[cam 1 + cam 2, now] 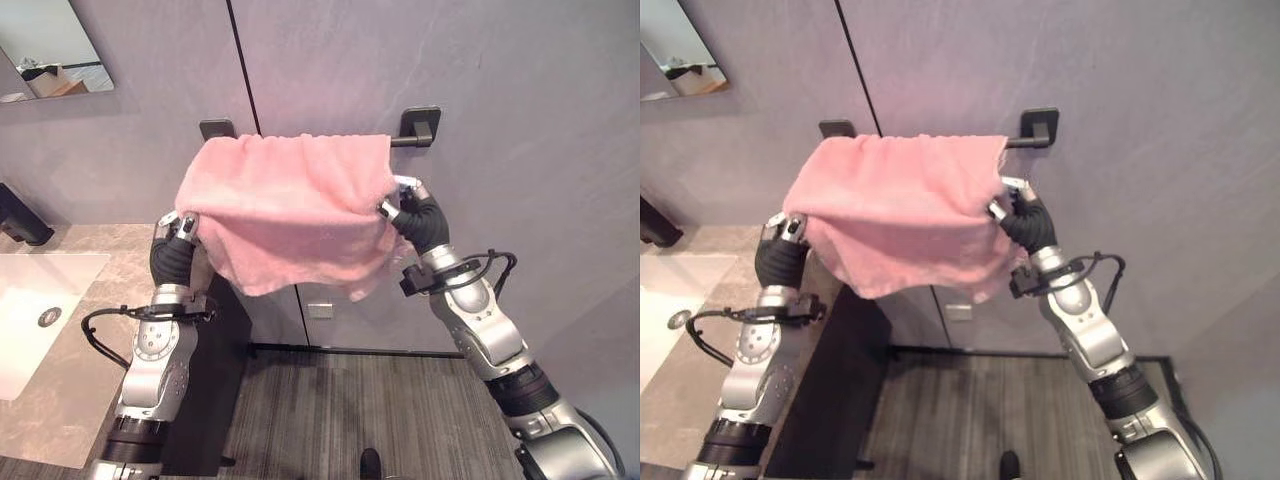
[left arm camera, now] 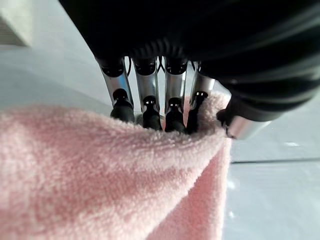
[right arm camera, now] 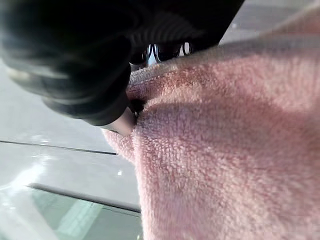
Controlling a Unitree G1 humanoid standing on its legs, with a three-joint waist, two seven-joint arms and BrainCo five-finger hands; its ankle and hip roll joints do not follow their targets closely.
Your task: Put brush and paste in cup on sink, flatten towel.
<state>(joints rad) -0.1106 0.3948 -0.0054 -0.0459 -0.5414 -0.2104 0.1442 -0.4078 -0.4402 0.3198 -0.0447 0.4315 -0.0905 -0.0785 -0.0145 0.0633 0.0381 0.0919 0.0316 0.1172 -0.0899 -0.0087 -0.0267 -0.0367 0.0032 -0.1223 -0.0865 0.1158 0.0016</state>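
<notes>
A pink towel [image 1: 290,210] hangs bunched over a dark wall bar [image 1: 420,128], its lower edge sagging unevenly. My left hand [image 1: 178,240] grips the towel's left edge; in the left wrist view its fingers [image 2: 150,107] dig into the pink cloth [image 2: 100,175] with the thumb pinching from the side. At the towel's right edge, just below the bar's right bracket, my right hand [image 1: 415,215] holds the cloth. The right wrist view has its thumb [image 3: 120,117] pressed into a fold of the towel [image 3: 225,150].
A stone counter [image 1: 70,400] with a white sink basin [image 1: 30,310] lies at the lower left, with a black faucet [image 1: 20,215] behind the basin. A mirror [image 1: 50,50] hangs at the top left. A dark cabinet side [image 1: 215,400] drops below the counter edge.
</notes>
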